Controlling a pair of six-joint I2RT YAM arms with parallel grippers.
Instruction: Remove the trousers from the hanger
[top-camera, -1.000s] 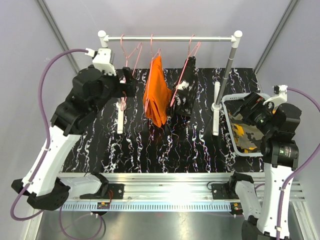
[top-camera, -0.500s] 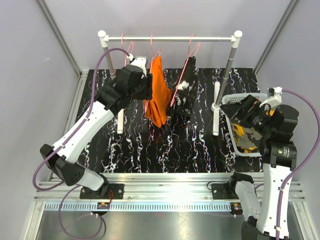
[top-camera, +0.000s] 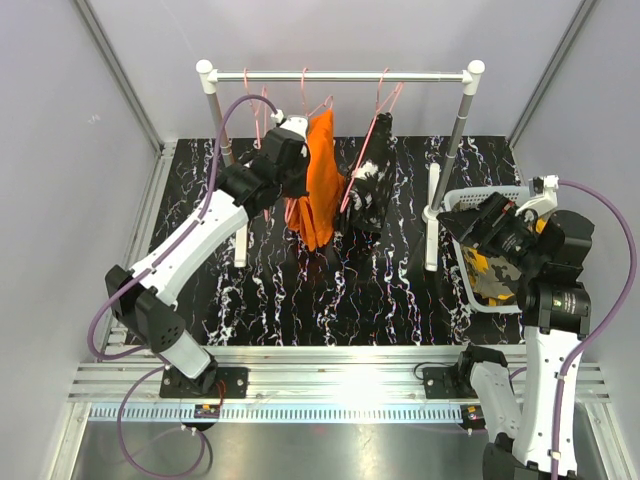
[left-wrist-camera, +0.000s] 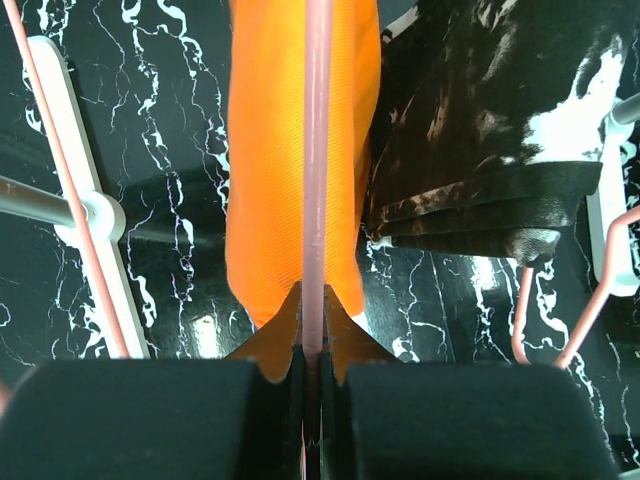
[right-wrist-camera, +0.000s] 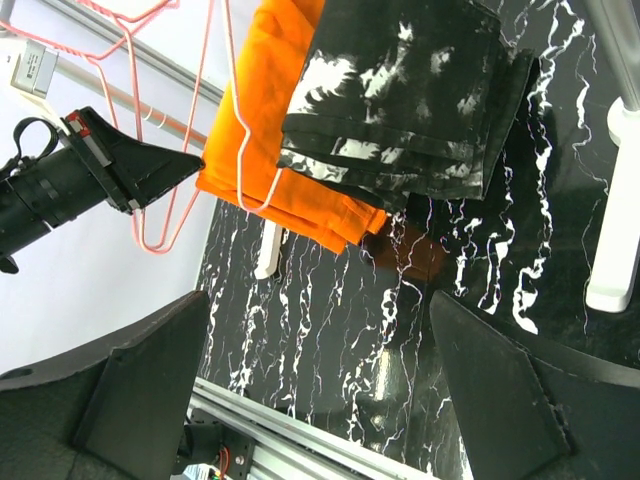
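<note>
From above, a white-posted rack with a metal rail stands along the far edge of the black, white-veined marble-pattern tabletop. The plain bright orange cloth trousers hang from the rail over the far middle of the tabletop. Just to their right hang the black cloth trousers with white markings. The olive-brown camouflage trousers with orange patches lie in a pale plastic basket at the right edge. The left gripper is pressed against the left side of the orange trousers. The right gripper hangs over the basket.

In the left wrist view, the left gripper has its jaws pinched tight on the thin bar of a pink wire hanger. The bar runs straight up across the orange trousers. The black trousers hang to the right.

In the right wrist view, the right gripper has its jaws spread wide with nothing between them. Beyond it, the black trousers overlap the orange trousers, with the left gripper beside them.
</note>
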